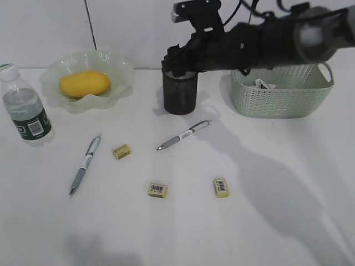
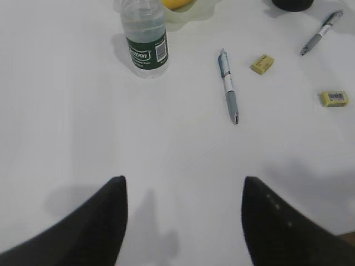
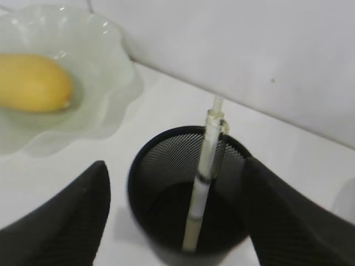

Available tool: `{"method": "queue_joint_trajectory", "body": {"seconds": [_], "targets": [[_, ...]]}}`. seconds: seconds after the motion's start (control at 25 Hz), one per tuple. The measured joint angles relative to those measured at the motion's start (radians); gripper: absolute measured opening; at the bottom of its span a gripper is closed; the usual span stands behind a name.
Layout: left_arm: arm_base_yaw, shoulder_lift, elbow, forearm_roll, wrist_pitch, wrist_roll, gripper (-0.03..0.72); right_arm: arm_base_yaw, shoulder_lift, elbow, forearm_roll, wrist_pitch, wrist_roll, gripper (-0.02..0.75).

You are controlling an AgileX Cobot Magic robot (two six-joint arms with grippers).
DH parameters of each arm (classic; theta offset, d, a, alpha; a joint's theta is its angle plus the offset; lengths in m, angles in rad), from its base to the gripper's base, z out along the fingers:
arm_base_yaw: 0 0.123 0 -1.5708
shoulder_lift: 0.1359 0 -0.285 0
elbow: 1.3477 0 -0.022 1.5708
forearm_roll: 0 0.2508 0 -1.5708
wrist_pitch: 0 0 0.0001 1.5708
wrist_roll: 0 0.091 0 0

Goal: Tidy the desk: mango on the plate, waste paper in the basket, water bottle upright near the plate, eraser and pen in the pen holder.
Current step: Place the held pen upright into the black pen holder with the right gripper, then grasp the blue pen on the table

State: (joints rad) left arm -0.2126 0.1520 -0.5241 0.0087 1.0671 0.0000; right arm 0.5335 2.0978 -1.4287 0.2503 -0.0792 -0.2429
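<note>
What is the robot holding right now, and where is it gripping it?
Nothing. The right gripper is open above the pen holder, a pen standing inside ungripped; the left gripper is open over bare desk.

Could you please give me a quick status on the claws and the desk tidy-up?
Both claws open, left claw idle. Right claw over pen holder, one pen inside. Two pens, three erasers loose.

Staged lab desk [image 1: 277, 221]: bare white tabletop, plain wall, robot arm [image 1: 266, 39].
</note>
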Motion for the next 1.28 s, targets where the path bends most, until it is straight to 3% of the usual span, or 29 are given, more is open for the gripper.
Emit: {"method": "queue_joint_trajectory", "body": {"seconds": [0.16, 0.64, 0.8, 0.96, 1.28], "targets": [[0.000, 0.000, 0.000, 0.000, 0.000, 0.000, 0.490, 0.000, -0.098, -0.004, -0.014, 0.220, -0.001, 0.574], [0.000, 0.000, 0.000, 0.001, 0.000, 0.000, 0.490, 0.000, -0.313, -0.005, -0.152, 1.122, 0.088, 0.574], [0.000, 0.000, 0.000, 0.001, 0.000, 0.000, 0.490, 0.000, -0.386, -0.005, -0.194, 1.256, 0.104, 0.560], [0.000, 0.000, 0.000, 0.001, 0.000, 0.000, 0.490, 0.000, -0.499, 0.017, -0.201, 1.278, 0.115, 0.545], [0.000, 0.046, -0.026, 0.005, -0.009, 0.000, 0.490, 0.000, -0.796, 0.276, -0.202, 1.281, 0.119, 0.543]]}}
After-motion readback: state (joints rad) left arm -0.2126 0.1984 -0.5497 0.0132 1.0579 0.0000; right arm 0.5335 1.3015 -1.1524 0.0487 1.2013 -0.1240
